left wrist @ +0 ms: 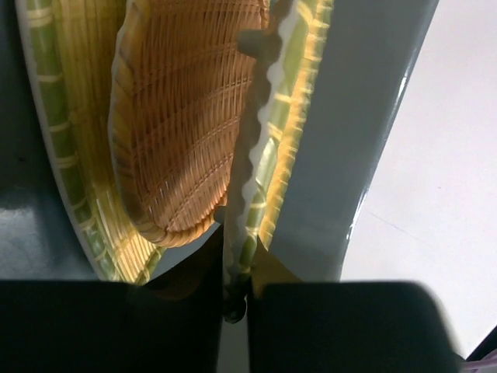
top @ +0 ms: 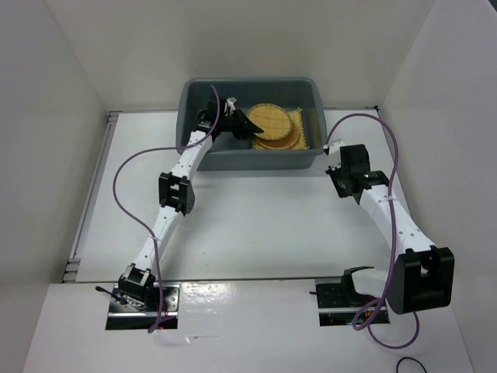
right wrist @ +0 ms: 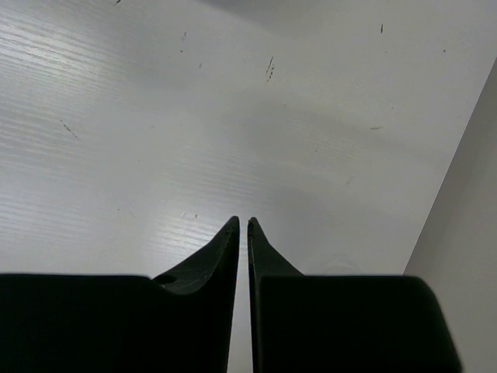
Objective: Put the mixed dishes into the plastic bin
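The dark grey plastic bin [top: 256, 160] stands at the back middle of the table. The paler yellow round disc lies in it on the orange-brown round disc, with the square yellow mat [top: 308, 129] showing at the right. My left gripper [top: 247, 124] reaches into the bin and, in the left wrist view [left wrist: 237, 287], is shut on a thin yellow-green woven edge [left wrist: 260, 155] with dark trim, seemingly that of the paler yellow round disc. The orange-brown disc [left wrist: 186, 116] lies just left of it and the bin wall [left wrist: 349, 155] just right. My right gripper [top: 338, 172] is shut and empty [right wrist: 242, 224].
White walls close in the table on the left, back and right. Purple cables loop beside both arms. The right gripper hovers over bare white table [right wrist: 233, 116] to the right of the bin, close to the right wall [right wrist: 466, 233].
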### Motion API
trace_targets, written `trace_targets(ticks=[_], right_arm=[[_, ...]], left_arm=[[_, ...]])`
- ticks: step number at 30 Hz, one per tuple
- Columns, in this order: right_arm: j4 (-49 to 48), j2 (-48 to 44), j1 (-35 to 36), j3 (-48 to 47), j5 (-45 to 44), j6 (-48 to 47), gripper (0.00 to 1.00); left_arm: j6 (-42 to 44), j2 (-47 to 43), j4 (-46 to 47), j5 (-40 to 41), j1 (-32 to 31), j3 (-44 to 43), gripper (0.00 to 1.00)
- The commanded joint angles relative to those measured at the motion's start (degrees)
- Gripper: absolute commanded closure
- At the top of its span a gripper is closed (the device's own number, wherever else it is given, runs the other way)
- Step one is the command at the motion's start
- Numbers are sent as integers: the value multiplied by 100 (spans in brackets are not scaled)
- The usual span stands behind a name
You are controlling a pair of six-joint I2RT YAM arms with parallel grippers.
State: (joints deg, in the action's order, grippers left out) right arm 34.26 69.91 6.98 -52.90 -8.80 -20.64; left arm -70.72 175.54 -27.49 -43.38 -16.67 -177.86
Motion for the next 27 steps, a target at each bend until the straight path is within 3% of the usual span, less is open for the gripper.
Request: trace_targets(ticks=[1, 13, 20, 27], right_arm=[[-200, 5, -4, -1, 18, 8, 87], [-200, 5, -4, -1, 18, 8, 86], [-200, 58, -4, -1, 71, -44, 86], [-148, 58, -4, -1, 124, -45, 86]], left_arm=[[76, 23, 288, -180, -47, -179, 79], [304, 24, 51, -286, -99, -179, 45], [1313, -643, -1493, 777, -153, -179, 44], [1789, -1040, -2199, 1428, -258, -179, 44]])
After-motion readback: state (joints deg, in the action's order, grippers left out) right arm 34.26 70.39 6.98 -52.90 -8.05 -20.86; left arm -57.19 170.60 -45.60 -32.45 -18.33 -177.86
